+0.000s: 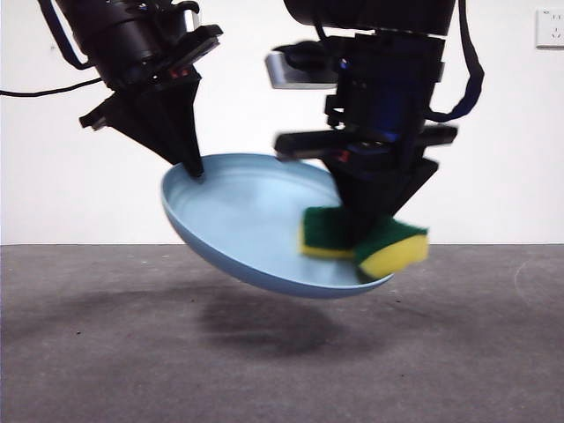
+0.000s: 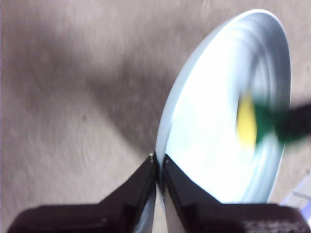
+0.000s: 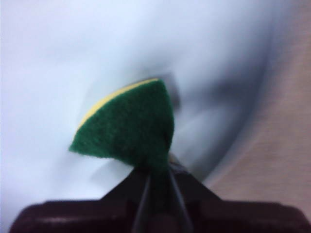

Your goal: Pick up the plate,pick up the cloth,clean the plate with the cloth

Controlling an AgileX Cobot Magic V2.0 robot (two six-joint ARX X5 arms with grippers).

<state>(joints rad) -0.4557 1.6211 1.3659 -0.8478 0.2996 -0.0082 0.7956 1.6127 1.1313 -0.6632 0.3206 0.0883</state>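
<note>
Light-blue plate [image 1: 242, 220] hangs tilted above the grey table [image 1: 106, 352], its rim at 10 o'clock clamped between the left gripper's [image 2: 159, 165] jaws. Yellow-and-green cloth [image 1: 370, 238], pinched in the right gripper's [image 3: 158, 174] jaws, presses the plate's inner surface near 4 o'clock.

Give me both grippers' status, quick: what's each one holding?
Left gripper: shut on the rim of the round light-blue plastic plate, held tilted above the table.
Right gripper: shut on the yellow-and-green sponge, against the plate.
</note>
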